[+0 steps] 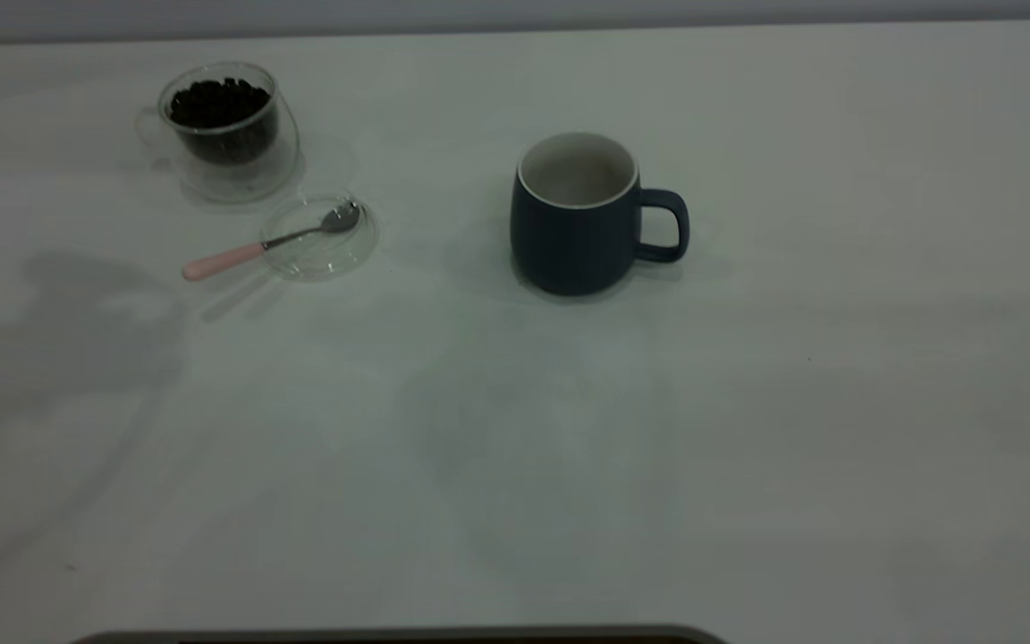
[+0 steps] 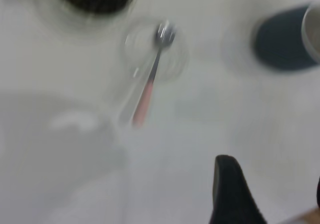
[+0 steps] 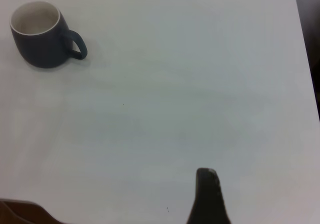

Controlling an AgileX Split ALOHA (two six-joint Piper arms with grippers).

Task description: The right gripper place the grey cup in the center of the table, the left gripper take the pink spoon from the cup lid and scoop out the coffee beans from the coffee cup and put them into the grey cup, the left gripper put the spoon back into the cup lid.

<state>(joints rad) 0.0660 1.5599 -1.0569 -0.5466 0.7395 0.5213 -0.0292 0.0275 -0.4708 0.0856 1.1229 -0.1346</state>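
L gripper (image 2: 270,194) above table (image 1: 747,402), short of pink spoon (image 1: 251,250) on cup lid (image 1: 323,240), fingers apart, empty | R gripper (image 3: 207,196) far from grey cup (image 1: 578,224), opening can't tell

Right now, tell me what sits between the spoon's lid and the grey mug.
Nothing: in the exterior view only bare white table separates the cup lid holding the pink spoon from the grey cup.

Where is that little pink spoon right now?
In the exterior view the pink spoon is at the table's far left, its metal bowl resting in the clear cup lid, just in front of the coffee cup.
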